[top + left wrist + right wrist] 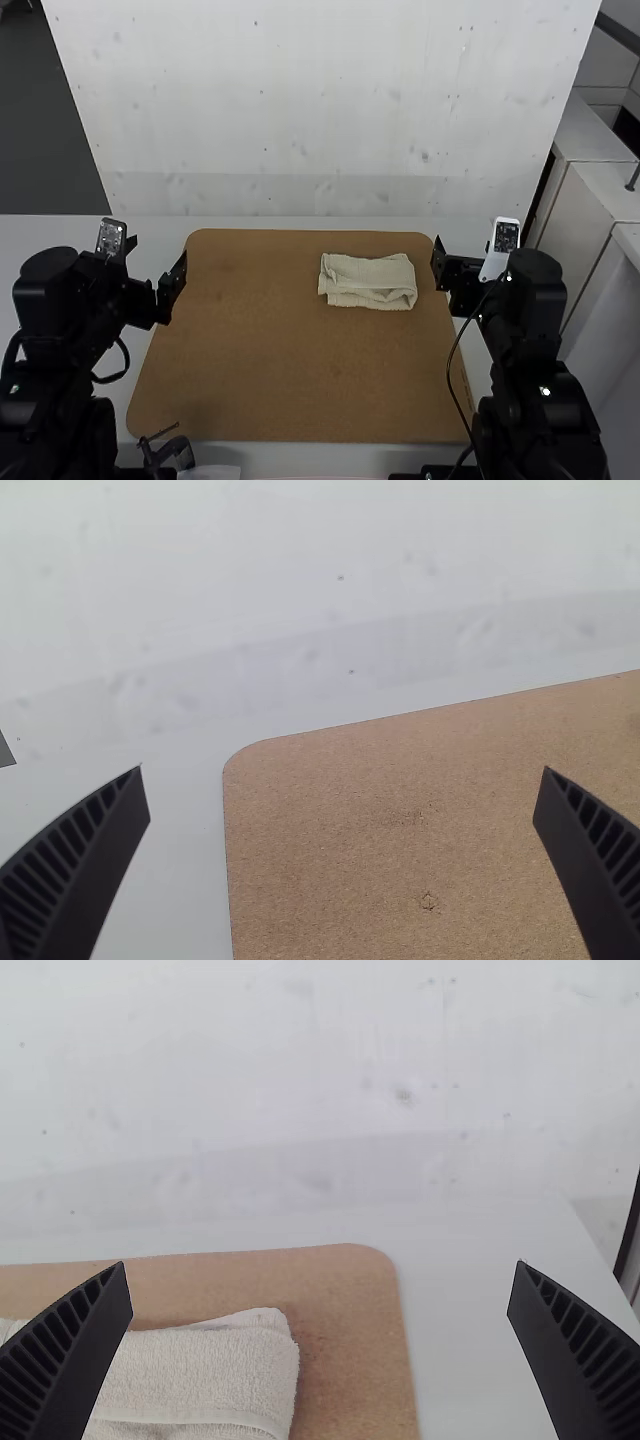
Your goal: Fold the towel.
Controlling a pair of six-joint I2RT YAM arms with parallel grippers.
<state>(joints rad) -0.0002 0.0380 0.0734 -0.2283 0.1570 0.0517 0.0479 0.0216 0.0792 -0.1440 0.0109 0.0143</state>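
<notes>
Left tool (159,249), right tool (463,245): gaping wide

- Board (250,350) on the table (60,232).
- Towel (366,268) on the board, toward its far right corner.
- Left gripper (156,264) beside the board's left edge.
- Right gripper (464,254) by its right edge, near the towel.
- Panel (310,100) behind the board.

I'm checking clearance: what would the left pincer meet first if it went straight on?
Probably the brown board, near its far edge, ahead of the left pincer. If that points more level than it looks, the white panel beyond may come first; depth is unclear.
</notes>
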